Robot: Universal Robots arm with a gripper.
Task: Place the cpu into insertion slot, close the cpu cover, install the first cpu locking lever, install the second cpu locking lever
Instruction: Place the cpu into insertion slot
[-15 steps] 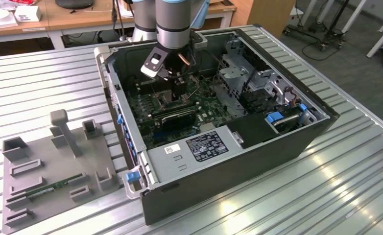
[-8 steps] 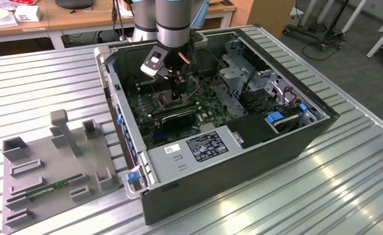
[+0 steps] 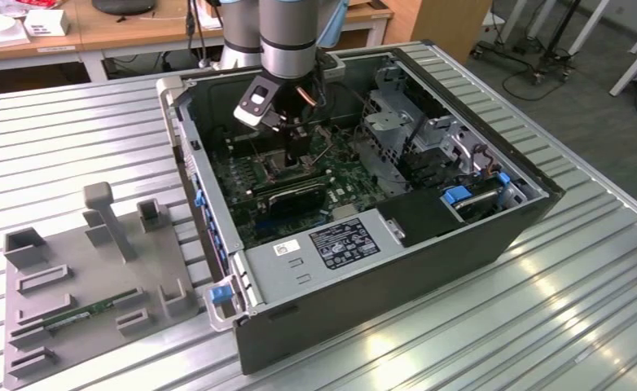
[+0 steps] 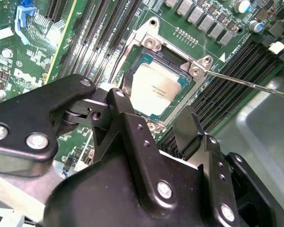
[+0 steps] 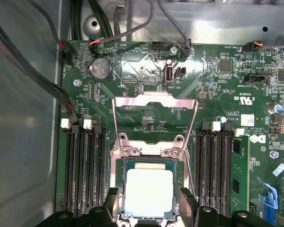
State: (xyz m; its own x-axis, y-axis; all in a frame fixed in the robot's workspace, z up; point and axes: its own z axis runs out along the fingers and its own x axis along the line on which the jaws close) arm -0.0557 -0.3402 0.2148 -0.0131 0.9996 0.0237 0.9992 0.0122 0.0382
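The cpu [image 5: 149, 191] [image 4: 157, 90], a silvery-grey square, lies flat in the insertion slot [image 5: 118, 182] on the green motherboard. The cpu cover [image 5: 155, 100], a metal frame with a square window, is swung open behind the slot. My gripper [image 5: 149, 196] [image 4: 153, 108] is open just above the socket, with one black finger [image 5: 111, 197] on each side of the chip and a small gap to each edge. A thin locking lever [image 4: 248, 83] sticks out free from the socket's corner. In the exterior view my gripper [image 3: 295, 155] reaches down inside the computer case.
The open computer case [image 3: 493, 236] lies on a slatted metal table. Rows of black memory slots [image 5: 83, 170] flank the socket, and a green memory stick [image 5: 240, 172] stands in one. Cables [image 5: 47, 85] run along the case wall. A grey fixture tray [image 3: 80, 285] lies at the exterior view's left.
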